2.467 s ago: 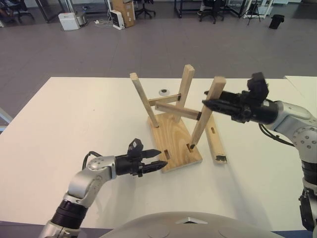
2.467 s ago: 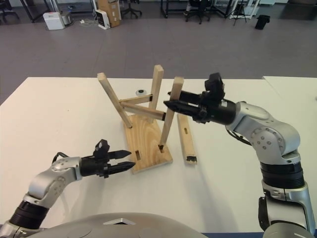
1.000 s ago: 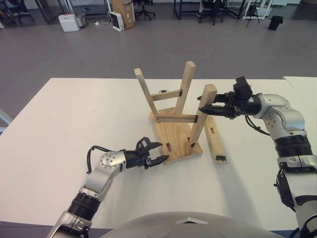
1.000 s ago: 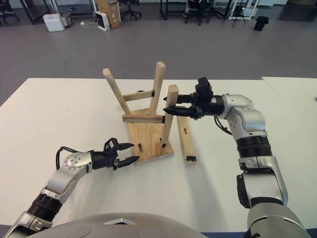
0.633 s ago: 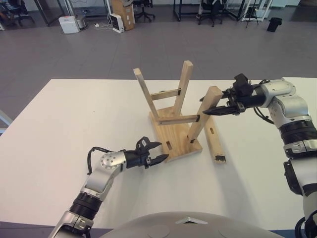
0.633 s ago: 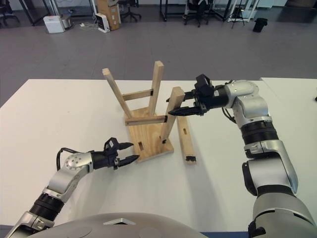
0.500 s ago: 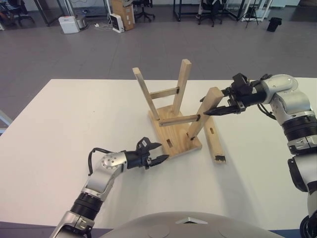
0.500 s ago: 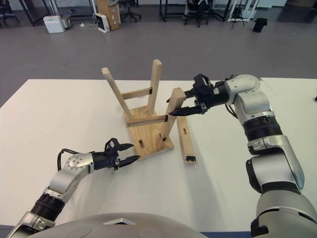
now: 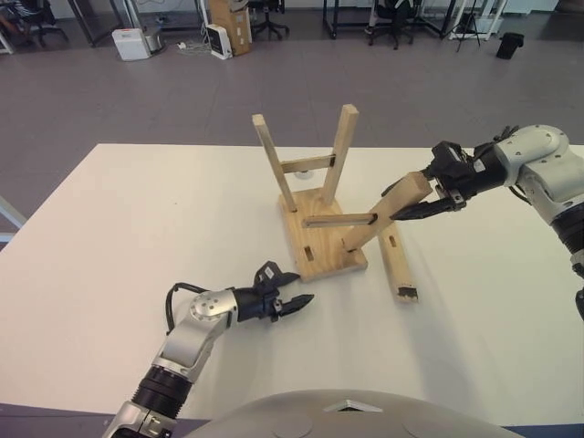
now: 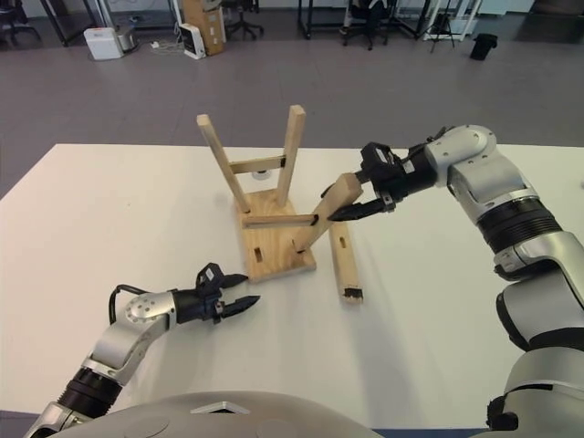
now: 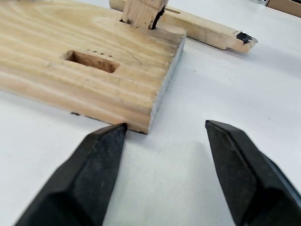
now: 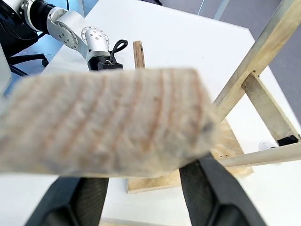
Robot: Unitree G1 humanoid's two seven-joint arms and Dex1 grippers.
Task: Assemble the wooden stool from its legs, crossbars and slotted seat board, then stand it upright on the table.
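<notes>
Here, on the table (image 9: pixel 137 228), the board (image 9: pixel 328 245) lies flat with two legs (image 9: pixel 275 162) standing up out of it and a third leg (image 9: pixel 391 208) leaning out of its near right slot. The right gripper (image 9: pixel 411 199) has its jaws closed on that leg's top end. The leg's long axis runs from the board up and out toward the robot's right, well off upright. Judged from this, the next move calls for swinging the top back over the board, in line with the crossbar (image 9: pixel 339 219) that sticks out from it, its other end free. The left gripper (image 9: pixel 304 286) sits low over the table with jaws spread, straddling bare tabletop just off the board's near corner, close to an empty slot (image 11: pixel 89 61). A fourth leg (image 9: pixel 395 263) lies flat just right of the board, its length pointing away from the robot, nearer the right arm.
</notes>
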